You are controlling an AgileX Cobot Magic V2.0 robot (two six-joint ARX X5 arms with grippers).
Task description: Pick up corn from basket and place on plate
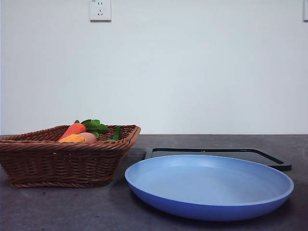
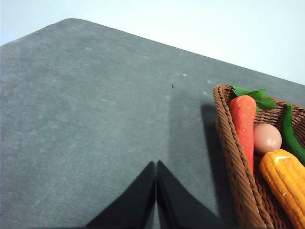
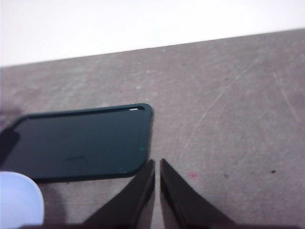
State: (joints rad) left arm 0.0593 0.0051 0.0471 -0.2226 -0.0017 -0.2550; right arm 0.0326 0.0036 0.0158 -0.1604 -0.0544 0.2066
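Left fingers: you see the left gripper (image 2: 156,164) with its two black jaws pressed together at the tips, nothing between them. It hangs over bare table beside the basket, apart from it.
Right fingers: your right gripper (image 3: 157,164) has its jaws drawn in to a thin slit, holding nothing. It sits over the table just off the tray's corner.
Arms: you get neither arm in the front view.
Corn: your corn (image 2: 288,183) lies in the basket, near the wall closest to the left gripper, with the egg touching its end. In the front view only a yellow-orange bit (image 1: 72,138) shows above the rim.
Basket: the basket (image 1: 62,163) stands on the table to the left in the front view, just beside the plate.
Other contents: you have a carrot (image 2: 244,121) with green leaves (image 2: 255,94) along the basket wall, an egg (image 2: 267,138) between carrot and corn, and a green vegetable (image 2: 290,133) on the far side of the egg.
Plate: your plate (image 1: 269,195) is blue, lies flat in front of the tray, and holds nothing.
Tray: the black tray (image 3: 81,143) lies flat behind the plate.
Table: you work on a grey table (image 2: 86,119).
Wall: a white socket (image 1: 100,9) sits high on the wall.
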